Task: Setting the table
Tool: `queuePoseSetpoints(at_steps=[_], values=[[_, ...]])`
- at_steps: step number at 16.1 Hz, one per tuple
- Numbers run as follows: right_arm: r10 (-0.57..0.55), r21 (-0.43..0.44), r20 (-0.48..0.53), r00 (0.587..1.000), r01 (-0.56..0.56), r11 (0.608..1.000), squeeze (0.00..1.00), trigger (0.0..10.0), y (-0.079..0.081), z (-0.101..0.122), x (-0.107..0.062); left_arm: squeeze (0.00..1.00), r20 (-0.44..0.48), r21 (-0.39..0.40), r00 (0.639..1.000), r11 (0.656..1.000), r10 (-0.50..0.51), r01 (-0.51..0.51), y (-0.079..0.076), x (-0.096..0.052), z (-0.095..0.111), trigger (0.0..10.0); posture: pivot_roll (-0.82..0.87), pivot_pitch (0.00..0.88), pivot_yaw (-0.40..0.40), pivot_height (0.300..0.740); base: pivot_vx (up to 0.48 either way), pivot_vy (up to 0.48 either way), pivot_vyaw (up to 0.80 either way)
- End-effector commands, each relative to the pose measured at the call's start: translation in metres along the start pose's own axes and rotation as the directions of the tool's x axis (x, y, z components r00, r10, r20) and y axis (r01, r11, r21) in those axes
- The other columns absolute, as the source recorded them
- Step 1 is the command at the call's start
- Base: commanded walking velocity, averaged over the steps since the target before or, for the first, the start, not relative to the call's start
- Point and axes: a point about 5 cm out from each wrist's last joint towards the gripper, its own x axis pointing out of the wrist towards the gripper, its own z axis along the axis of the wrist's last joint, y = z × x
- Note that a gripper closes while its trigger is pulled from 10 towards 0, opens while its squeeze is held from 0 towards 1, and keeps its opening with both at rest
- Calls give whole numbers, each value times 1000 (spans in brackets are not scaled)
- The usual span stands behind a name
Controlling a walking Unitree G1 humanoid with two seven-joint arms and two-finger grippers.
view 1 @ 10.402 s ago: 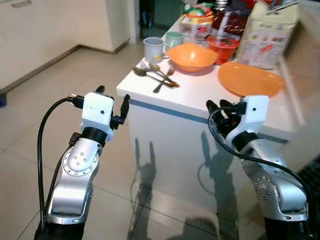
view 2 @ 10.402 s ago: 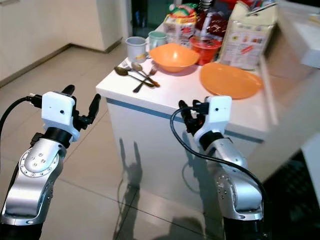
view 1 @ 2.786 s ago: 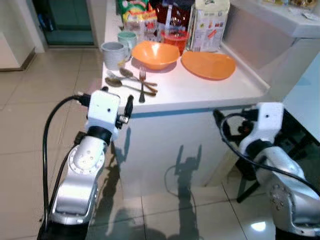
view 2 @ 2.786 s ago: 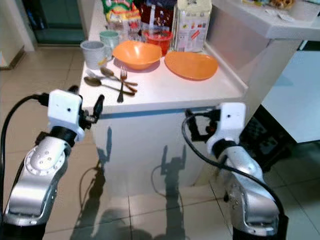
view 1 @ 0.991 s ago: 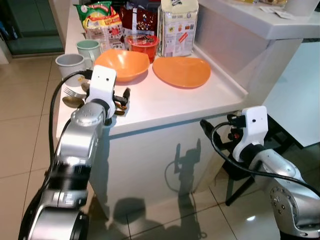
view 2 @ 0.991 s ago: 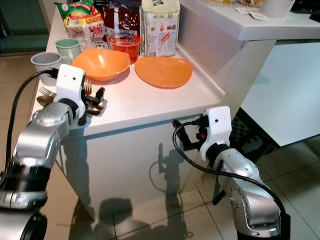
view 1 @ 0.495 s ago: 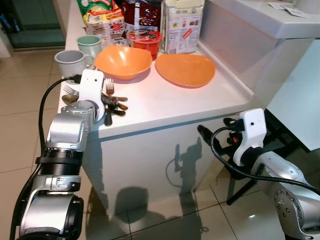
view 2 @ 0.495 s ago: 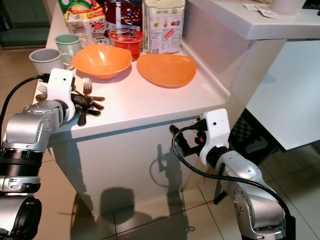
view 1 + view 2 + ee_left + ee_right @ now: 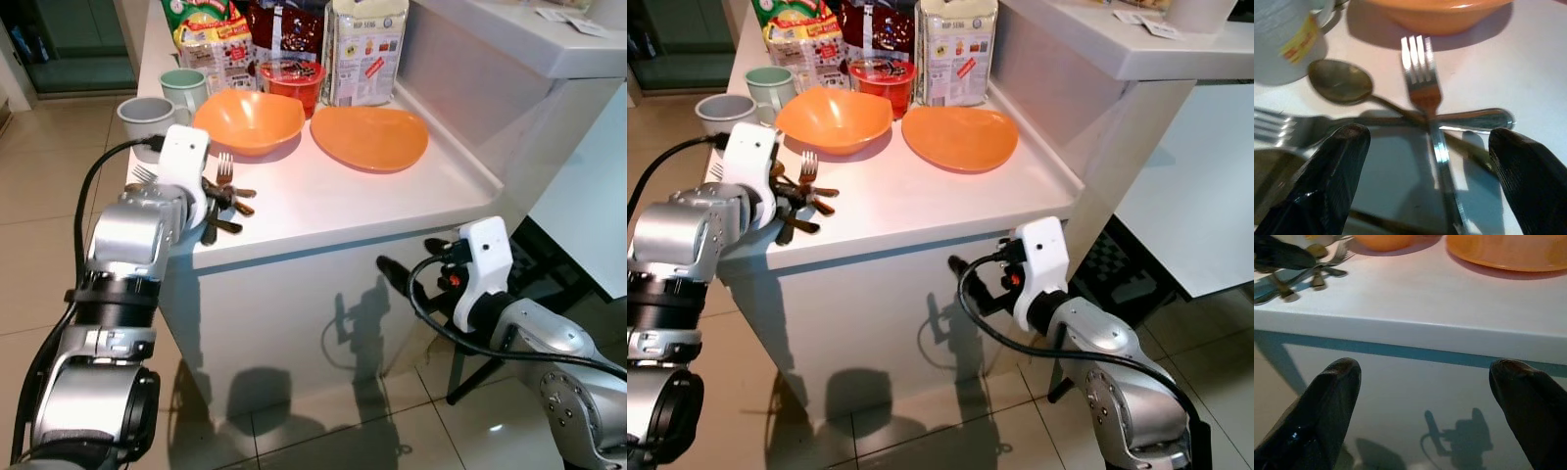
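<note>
Bright, even light falls from above, casting arm shadows down the white cabinet front [image 9: 294, 313] and glare on the floor tiles [image 9: 495, 428]. In the left wrist view the fork [image 9: 1425, 98] is softly blurred, and the near fingers [image 9: 1327, 176] are out of focus.

The left gripper [image 9: 211, 206] hides part of the cutlery [image 9: 231, 192]; the mug [image 9: 1283, 36] is cut off.
</note>
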Motion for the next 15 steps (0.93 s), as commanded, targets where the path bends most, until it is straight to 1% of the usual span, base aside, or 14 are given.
queuePoseSetpoints(at_steps=[1, 5, 9, 11, 12, 13, 14, 15], values=[[54, -28, -9, 998, -55, 998, 0, 10000, 5, 3, -3, 0, -11, 38, 1000, 999, -18, 18, -2, 2, 4, 10000, -14, 0, -42, 740, 0, 0, 0], [118, -50, -37, 992, -120, 992, 0, 10000, 10, 3, -5, 0, -28, 91, 1000, 996, -1, 4, 0, 5, 5, 10000, -12, 0, -39, 740, 0, 0, 0], [169, -52, -71, 983, -173, 984, 0, 10000, 14, 0, -8, 0, -47, 112, 999, 993, -18, 24, 1, 7, 3, 10000, -13, 0, -37, 740, 0, 0, 0], [187, -57, -87, 978, -193, 980, 0, 10000, 15, -2, -9, 0, -56, 112, 998, 993, -23, 29, 0, 8, 2, 8000, -15, 0, -33, 740, 0, 0, 0], [190, -57, -91, 978, -196, 979, 0, 10000, 15, -3, -10, 0, -57, 113, 998, 993, -26, 33, 0, 8, 2, 7922, -15, 0, -33, 740, 0, 0, 0], [191, -57, -93, 977, -197, 979, 0, 10000, 15, -3, -10, 0, -55, 116, 998, 993, -29, 35, 0, 8, 3, 8471, -10, 0, -35, 740, 0, 0, 0], [191, -58, -94, 977, -197, 979, 0, 10000, 14, -2, -10, 0, -41, 111, 999, 993, -34, 39, 2, 6, 7, 9412, -9, 0, -35, 740, 0, 0, 0], [190, -59, -93, 977, -196, 979, 0, 10000, 14, -2, -11, 0, -27, 104, 999, 994, -37, 40, 4, 5, 10, 10000, -9, 0, -35, 740, 0, 0, 0]])
